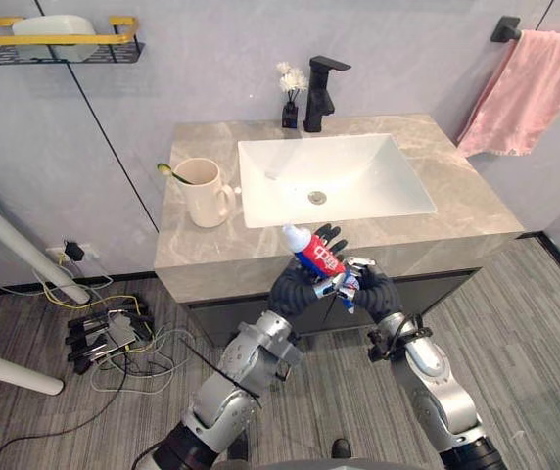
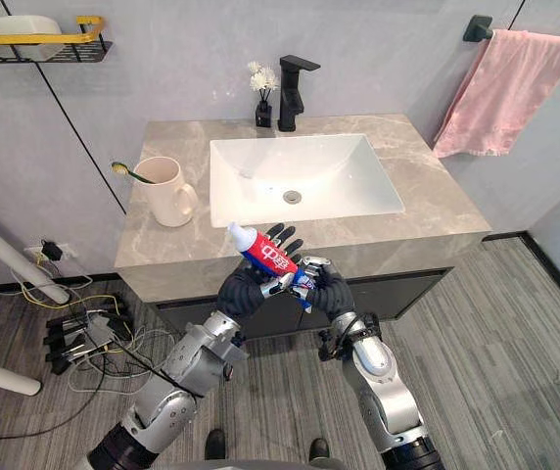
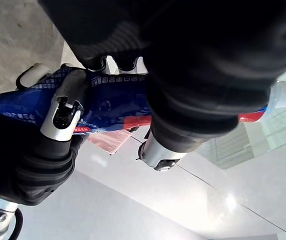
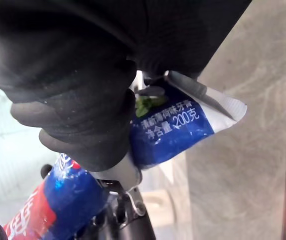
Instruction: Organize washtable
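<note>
Stone washtable (image 1: 456, 186), sink (image 1: 358, 166), mug (image 1: 200, 191) — left hand (image 1: 295, 289) open, right hand (image 1: 373, 286) grips toothpaste (image 1: 316, 253).

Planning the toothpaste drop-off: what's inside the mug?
A toothbrush leans in the mug, one end sticking out past the rim. Its lower end and the mug's bottom are hidden by the wall. The right hand grips the toothpaste, the left hand is open around it.

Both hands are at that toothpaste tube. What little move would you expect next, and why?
Probably the left hand closes on the toothpaste tube, so the right hand can let go of the tail. The right hand grips it by the counter front edge, the left hand is still open around it, and the mug holding a toothbrush stands on the left side.
</note>
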Tool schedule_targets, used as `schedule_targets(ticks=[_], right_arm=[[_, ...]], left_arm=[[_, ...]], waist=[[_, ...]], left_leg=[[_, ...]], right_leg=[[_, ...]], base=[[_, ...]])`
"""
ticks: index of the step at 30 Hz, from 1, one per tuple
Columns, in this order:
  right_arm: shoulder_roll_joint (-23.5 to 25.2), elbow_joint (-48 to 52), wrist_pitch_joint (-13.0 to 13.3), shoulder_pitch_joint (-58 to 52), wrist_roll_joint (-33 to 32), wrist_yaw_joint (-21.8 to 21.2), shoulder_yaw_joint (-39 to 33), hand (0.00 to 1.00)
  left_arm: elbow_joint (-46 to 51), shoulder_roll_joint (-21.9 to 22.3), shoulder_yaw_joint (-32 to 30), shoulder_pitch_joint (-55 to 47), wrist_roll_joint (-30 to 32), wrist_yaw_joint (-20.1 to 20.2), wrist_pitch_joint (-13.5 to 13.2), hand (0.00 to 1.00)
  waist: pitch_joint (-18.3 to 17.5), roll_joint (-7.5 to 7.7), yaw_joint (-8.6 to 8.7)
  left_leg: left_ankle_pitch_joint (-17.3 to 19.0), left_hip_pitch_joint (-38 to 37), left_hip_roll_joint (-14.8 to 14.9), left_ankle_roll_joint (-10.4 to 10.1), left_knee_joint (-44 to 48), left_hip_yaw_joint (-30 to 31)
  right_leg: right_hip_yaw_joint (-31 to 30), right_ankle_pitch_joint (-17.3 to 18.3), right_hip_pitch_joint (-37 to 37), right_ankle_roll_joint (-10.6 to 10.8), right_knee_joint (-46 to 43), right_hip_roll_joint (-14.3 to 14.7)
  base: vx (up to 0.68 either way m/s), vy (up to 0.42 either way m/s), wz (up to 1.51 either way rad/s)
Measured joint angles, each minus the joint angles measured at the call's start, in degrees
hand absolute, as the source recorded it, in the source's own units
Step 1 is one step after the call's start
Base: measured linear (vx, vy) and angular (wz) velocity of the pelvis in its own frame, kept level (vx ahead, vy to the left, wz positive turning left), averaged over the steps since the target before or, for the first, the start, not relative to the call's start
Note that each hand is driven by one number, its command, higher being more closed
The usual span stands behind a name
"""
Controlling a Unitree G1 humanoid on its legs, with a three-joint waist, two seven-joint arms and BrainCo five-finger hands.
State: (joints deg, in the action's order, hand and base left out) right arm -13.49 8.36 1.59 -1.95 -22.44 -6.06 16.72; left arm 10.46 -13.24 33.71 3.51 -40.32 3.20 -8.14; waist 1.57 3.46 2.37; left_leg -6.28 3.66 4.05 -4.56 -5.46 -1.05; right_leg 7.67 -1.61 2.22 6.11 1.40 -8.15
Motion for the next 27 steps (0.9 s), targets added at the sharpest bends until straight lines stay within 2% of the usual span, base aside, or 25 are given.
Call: schedule_targets(ticks=[1, 14, 15, 20, 25, 27], right_arm=[[-0.18, 0.0, -0.16, 0.0, -0.02, -0.03, 0.16, 1.0], [-0.51, 0.0, -0.4, -0.01, 0.05, -0.1, 1.6, 1.0], [-0.5, 0.0, -0.4, -0.05, 0.04, -0.14, 1.63, 0.0], [-0.44, -0.02, -0.4, -0.88, -0.12, -0.66, 1.73, 0.0], [0.58, -1.45, -0.52, -3.49, -3.69, -2.05, 1.23, 0.0], [2.54, -3.95, -0.48, -5.32, -5.24, -3.02, 0.79, 0.0]], left_arm=[[0.0, -0.41, 0.16, 0.0, -0.08, -0.02, -0.03, 1.0], [-0.04, -1.2, 0.56, -0.32, -0.07, -2.18, -0.68, 1.0], [-0.06, -1.2, 0.56, -0.31, -0.05, -2.19, -0.75, 1.0], [-0.33, -1.16, 0.58, -0.25, 0.14, -2.22, -0.64, 1.0], [-0.33, -1.14, 0.88, 0.28, 2.96, -2.19, 1.7, 1.0], [-0.33, -1.15, 1.75, 2.31, 5.27, -2.03, 3.62, 1.0]], waist=[[0.0, 0.0, -0.02], [0.0, 0.0, -0.04], [0.0, 0.0, -0.03], [-0.01, 0.01, 0.01], [-0.81, 0.1, 0.12], [-1.54, 0.11, 0.19]], left_leg=[[0.0, 0.0, 0.0, 0.0, 0.0, 0.01], [-0.15, -0.04, -0.01, 0.1, -0.03, 0.11], [-0.16, -0.04, -0.01, 0.11, -0.03, 0.11], [-0.17, -0.08, -0.02, 0.12, -0.04, 0.12], [-0.21, -0.25, -0.02, 0.14, -0.04, 0.03], [-0.2, -0.57, -0.02, 0.14, -0.04, -0.07]], right_leg=[[0.0, 0.0, 0.0, 0.0, -0.02, 0.0], [-0.02, 0.2, 0.01, -0.23, -0.14, -0.01], [-0.02, 0.2, 0.01, -0.22, -0.14, -0.02], [-0.01, 0.21, -0.02, -0.21, -0.15, -0.02], [-0.01, 0.22, -0.09, -0.24, -0.17, -0.04], [-0.01, 0.25, -0.36, -0.29, -0.17, -0.07]], base=[[0.0, 0.0, 0.0], [0.0, 0.0, 0.0], [0.0, 0.0, 0.0], [0.0, 0.0, 0.0], [0.0, 0.0, 0.0], [0.0, 0.0, 0.0]])
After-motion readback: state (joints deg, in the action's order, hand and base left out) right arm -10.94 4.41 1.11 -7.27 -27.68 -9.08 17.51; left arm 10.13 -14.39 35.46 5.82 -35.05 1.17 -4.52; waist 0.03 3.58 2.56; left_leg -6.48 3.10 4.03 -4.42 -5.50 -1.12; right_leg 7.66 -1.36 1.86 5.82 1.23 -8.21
